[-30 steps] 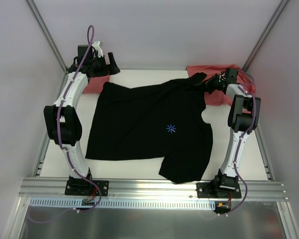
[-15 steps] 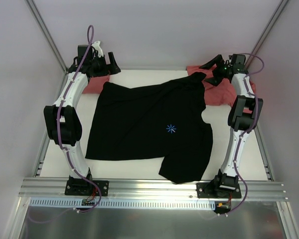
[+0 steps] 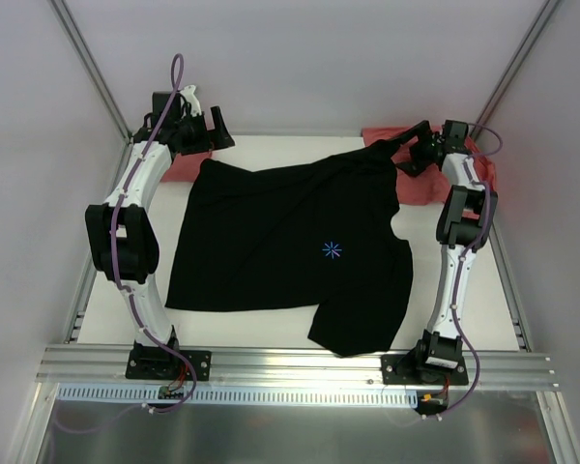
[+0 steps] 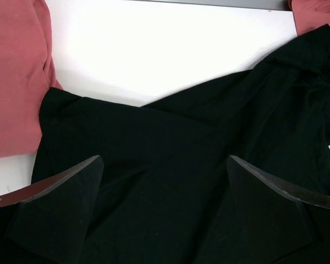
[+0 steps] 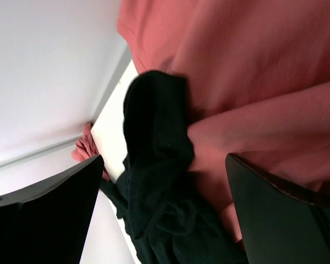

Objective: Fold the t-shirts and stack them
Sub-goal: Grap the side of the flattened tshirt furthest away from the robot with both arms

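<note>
A large black t-shirt point(image 3: 290, 242) with a small blue starburst lies spread on the white table point(image 3: 261, 324), its near right sleeve laid out flat. Its far right sleeve point(image 5: 154, 137) is bunched against a salmon-red t-shirt point(image 3: 430, 184) at the back right. Another salmon-red t-shirt point(image 3: 182, 166) lies at the back left, partly under the black one. My left gripper point(image 3: 211, 135) hovers open above the black shirt's far left corner point(image 4: 60, 110), holding nothing. Over the bunched sleeve my right gripper point(image 3: 406, 155) stands open and empty.
The table is boxed in by pale walls with metal posts point(image 3: 87, 58) at the back corners. An aluminium rail point(image 3: 290, 362) runs along the near edge and carries both arm bases. A strip of bare white table point(image 4: 154, 49) shows beyond the black shirt.
My right gripper has opened and let go of the black shirt's far right sleeve, which now rests against the red shirt. It lifted, then came back lower. The left arm barely shifted.
</note>
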You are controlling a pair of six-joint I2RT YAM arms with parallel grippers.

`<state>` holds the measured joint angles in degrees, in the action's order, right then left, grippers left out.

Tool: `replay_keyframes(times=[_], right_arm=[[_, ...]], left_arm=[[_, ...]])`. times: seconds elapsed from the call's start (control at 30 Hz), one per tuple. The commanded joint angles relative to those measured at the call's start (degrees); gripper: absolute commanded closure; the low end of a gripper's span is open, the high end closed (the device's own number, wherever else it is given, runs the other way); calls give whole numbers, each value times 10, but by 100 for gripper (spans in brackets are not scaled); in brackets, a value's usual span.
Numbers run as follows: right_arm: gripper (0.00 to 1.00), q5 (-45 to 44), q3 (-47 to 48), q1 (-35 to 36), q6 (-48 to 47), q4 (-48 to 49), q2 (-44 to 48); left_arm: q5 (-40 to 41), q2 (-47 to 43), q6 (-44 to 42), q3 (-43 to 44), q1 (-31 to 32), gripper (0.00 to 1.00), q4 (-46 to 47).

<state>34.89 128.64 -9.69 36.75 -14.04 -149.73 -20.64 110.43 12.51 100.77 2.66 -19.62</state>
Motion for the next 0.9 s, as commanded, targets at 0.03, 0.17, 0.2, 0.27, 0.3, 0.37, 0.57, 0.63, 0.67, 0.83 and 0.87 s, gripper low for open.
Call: replay_keyframes(times=[0.03, 0.17, 0.2, 0.27, 0.3, 0.37, 0.57, 0.63, 0.67, 0.83, 0.87], right_arm=[[1, -15, 20, -12, 29, 83, -2], [1, -22, 28, -19, 64, 123, -17], [1, -23, 28, -22, 69, 135, -18], [0, -28, 27, -23, 73, 136, -19], [0, -29, 27, -24, 74, 137, -20], [0, -30, 27, -25, 77, 156, -23], [1, -33, 27, -27, 104, 186, -46], [1, -33, 28, -24, 118, 202, -56], [1, -33, 29, -22, 121, 213, -59], [0, -25, 40, -6, 160, 249, -81], [1, -24, 41, -3, 164, 262, -82]], left_arm=[[-16, -38, -7, 4, 2, 1, -10], [-14, -40, -13, 7, 2, 1, -22], [-13, -41, -14, 6, 2, 1, -26], [-11, -42, -16, 7, 2, 1, -31], [-10, -43, -17, 7, 2, 1, -31], [-9, -43, -16, 8, 3, 1, -34], [-5, -36, -17, 20, 4, 1, -47], [-4, -33, -21, 25, 5, 1, -49], [-3, -31, -21, 27, 5, 1, -53], [-1, -25, -25, 39, 6, 1, -63], [-1, -24, -26, 43, 7, 1, -63]])
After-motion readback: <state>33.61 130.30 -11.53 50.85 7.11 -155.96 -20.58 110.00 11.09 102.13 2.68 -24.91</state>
